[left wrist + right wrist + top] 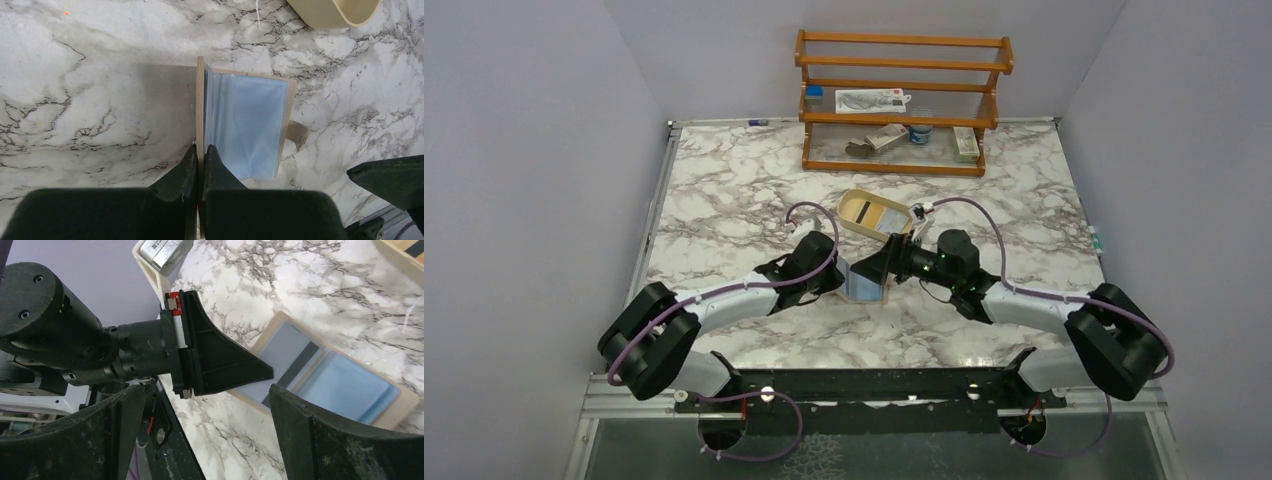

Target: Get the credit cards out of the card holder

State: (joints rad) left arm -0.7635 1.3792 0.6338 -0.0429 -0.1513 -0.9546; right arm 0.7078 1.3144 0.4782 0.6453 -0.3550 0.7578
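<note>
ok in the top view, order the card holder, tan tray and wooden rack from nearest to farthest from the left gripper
1. card holder, clamped by the left gripper
2. tan tray, just beyond, mid-table
3. wooden rack, at the far edge

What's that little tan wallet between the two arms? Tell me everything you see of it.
The card holder is a small tan, leather-like bifold with a light blue sleeve inside and a short tab on one side. It lies open on the marble table; one cover stands roughly upright, pinched by the left gripper. A whitish card with a dark band shows inside.
</note>
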